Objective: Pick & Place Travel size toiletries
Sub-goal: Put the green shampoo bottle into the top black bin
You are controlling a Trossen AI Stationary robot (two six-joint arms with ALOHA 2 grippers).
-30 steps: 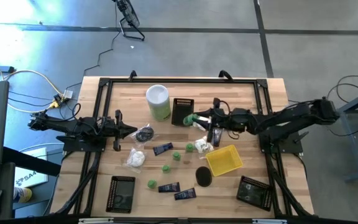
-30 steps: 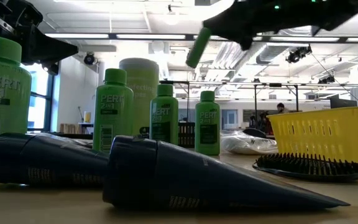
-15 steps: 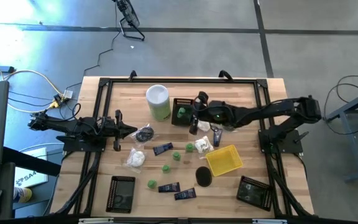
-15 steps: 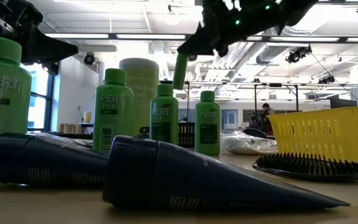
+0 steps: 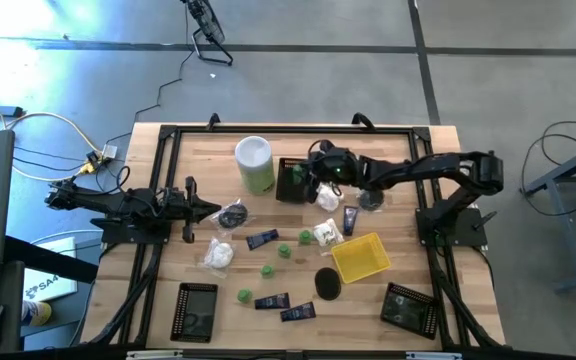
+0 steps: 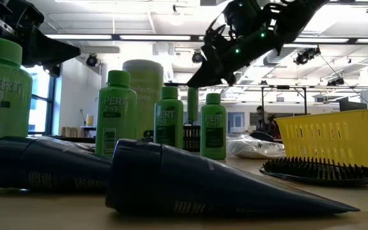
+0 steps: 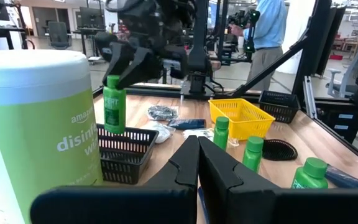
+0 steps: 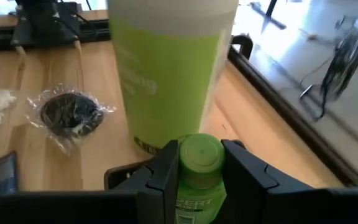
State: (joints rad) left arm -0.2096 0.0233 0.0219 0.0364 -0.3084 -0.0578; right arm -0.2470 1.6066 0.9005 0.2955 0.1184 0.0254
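Note:
My right gripper (image 5: 303, 178) is shut on a small green bottle (image 7: 112, 107) and holds it over the black mesh basket (image 7: 122, 154) at the table's far middle, beside the tall white-and-green canister (image 5: 254, 163). The low view shows the bottle (image 6: 192, 104) below the gripper (image 6: 203, 73). More green bottles (image 5: 284, 250), navy tubes (image 5: 262, 239), white packets (image 5: 218, 254) and dark round pieces (image 5: 233, 214) lie on the table. My left gripper (image 5: 206, 210) waits at the table's left, shut on nothing. My right gripper pinches the green bottle at its top end, by the cap (image 8: 201, 155), with one finger (image 8: 166, 169) on each side. The fingers come from the table's right, slanting down. The bottle hangs upright below them, cap up, clear above the black basket.
A yellow basket (image 5: 360, 257) stands right of the middle, with a dark round piece (image 5: 328, 282) beside it. Two more black baskets (image 5: 195, 312) (image 5: 409, 307) lie near the front edge. People stand in the room beyond the table.
My right gripper has reached toward the table's left and gone down with the green bottle, still shut on it. The bottle, tilted a second ago, now hangs upright and lower, over the black basket.

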